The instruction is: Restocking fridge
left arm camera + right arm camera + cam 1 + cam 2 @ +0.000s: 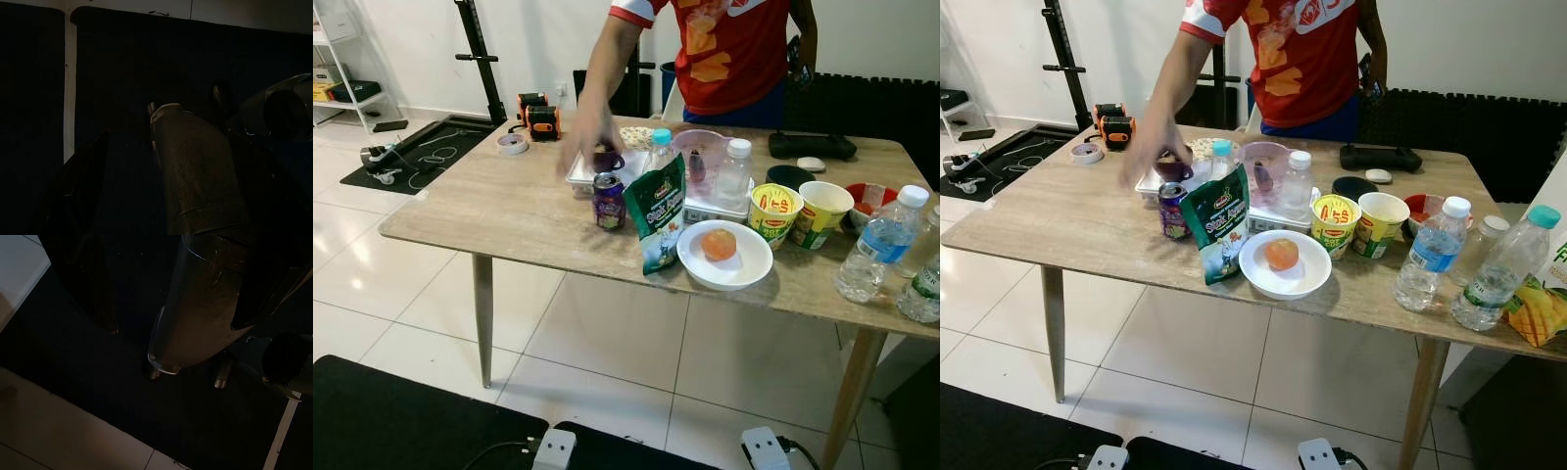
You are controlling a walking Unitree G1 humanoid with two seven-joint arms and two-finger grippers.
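Observation:
A wooden table (489, 211) stands before me with groceries on it. Near its middle are a purple drink can (609, 201), a green snack bag (658, 211) standing upright, and a white plate (749, 269) with an orange fruit (720, 244). Two yellow-green noodle cups (774, 214) stand right of the bag. Water bottles (879, 245) stand at the right end. A person in a red shirt (724, 49) reaches a blurred hand (582, 137) over a small purple bowl (607, 159) behind the can. Both my arms hang idle; their wrist views are very dark, showing my silver leg (195, 171).
A white tray (582, 171), a pink jug (700, 152) and small bottles (733, 173) crowd the table's back. A mango pack (1540, 311) lies at the far right. A tape roll (513, 144) and orange tools (536, 116) sit back left. A black mat (401, 421) covers the near floor.

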